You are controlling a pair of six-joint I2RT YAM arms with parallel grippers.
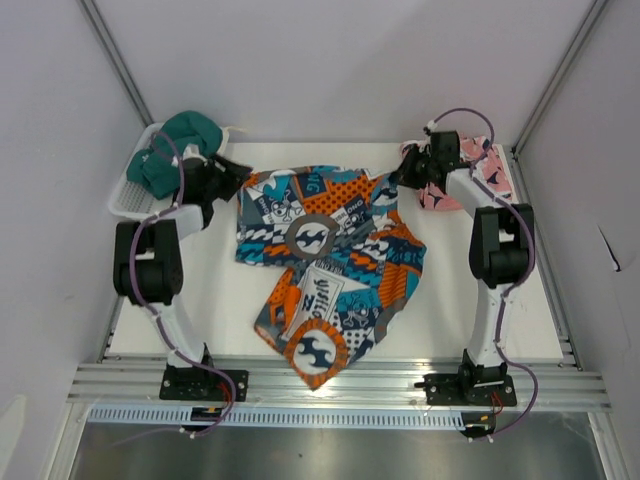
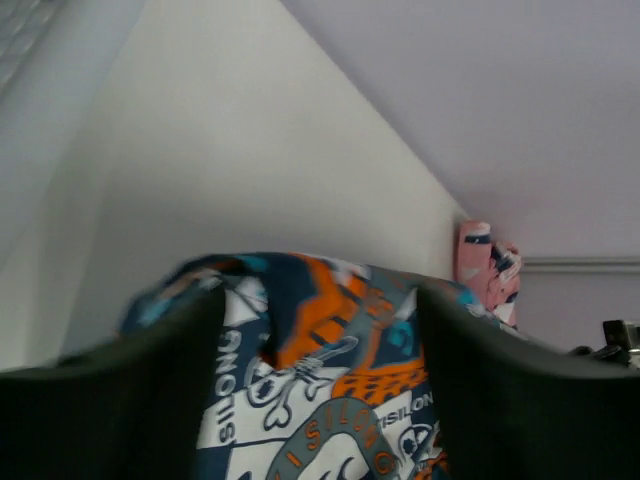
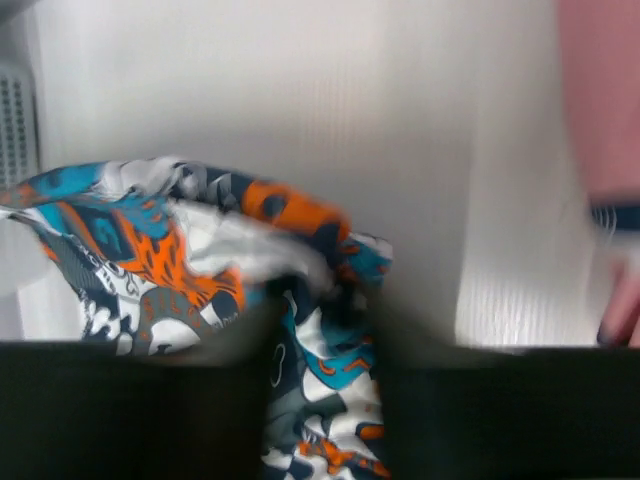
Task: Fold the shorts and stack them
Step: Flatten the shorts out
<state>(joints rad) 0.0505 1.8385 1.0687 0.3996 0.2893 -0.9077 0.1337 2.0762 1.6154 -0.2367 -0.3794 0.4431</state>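
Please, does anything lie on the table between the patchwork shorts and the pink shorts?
Nothing visible lies between them. Only the right gripper hangs over that gap, at the far right corner of the patchwork shorts, and it partly hides the pink shorts in the top view.

Patchwork shorts (image 1: 325,265), teal-orange-navy: unfolded, rumpled, spread across table (image 1: 230,310) centre, one leg reaching the near edge. Pink shorts (image 1: 490,170), navy-white print: folded compact, table's far right corner.

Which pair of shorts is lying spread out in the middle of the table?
The teal, orange and navy patchwork shorts, opened out across the centre of the table. The pink shorts sit compact at the far right edge.
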